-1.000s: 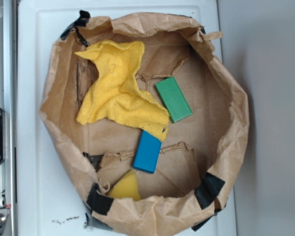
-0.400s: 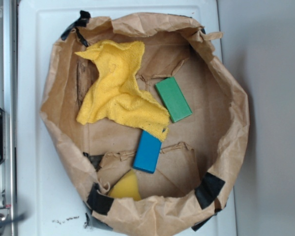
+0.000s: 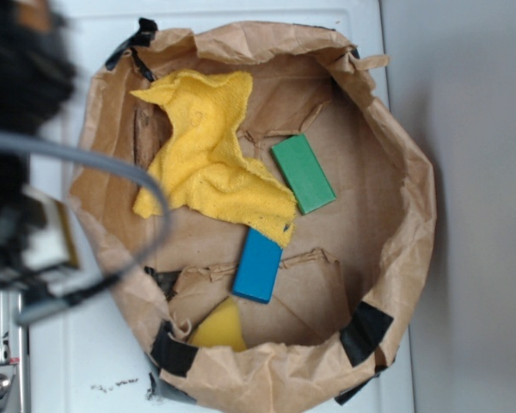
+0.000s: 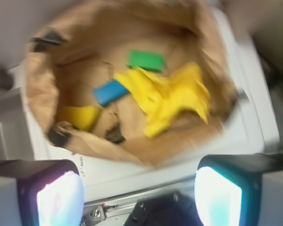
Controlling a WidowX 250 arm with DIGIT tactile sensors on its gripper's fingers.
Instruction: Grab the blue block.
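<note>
Blue block (image 4: 111, 92) lies inside paper bag (image 4: 37, 89), blurred.

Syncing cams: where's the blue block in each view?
Exterior: blue block lower centre of the paper bag, just below the yellow cloth.
Wrist: blue block upper left of centre, blurred.
Shared landmark: the green block, across the cloth's corner from it.

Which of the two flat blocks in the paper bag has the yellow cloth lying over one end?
The blue block. The yellow cloth overlaps its upper end in the exterior view, while the green block lies just clear of the cloth's edge.
</note>
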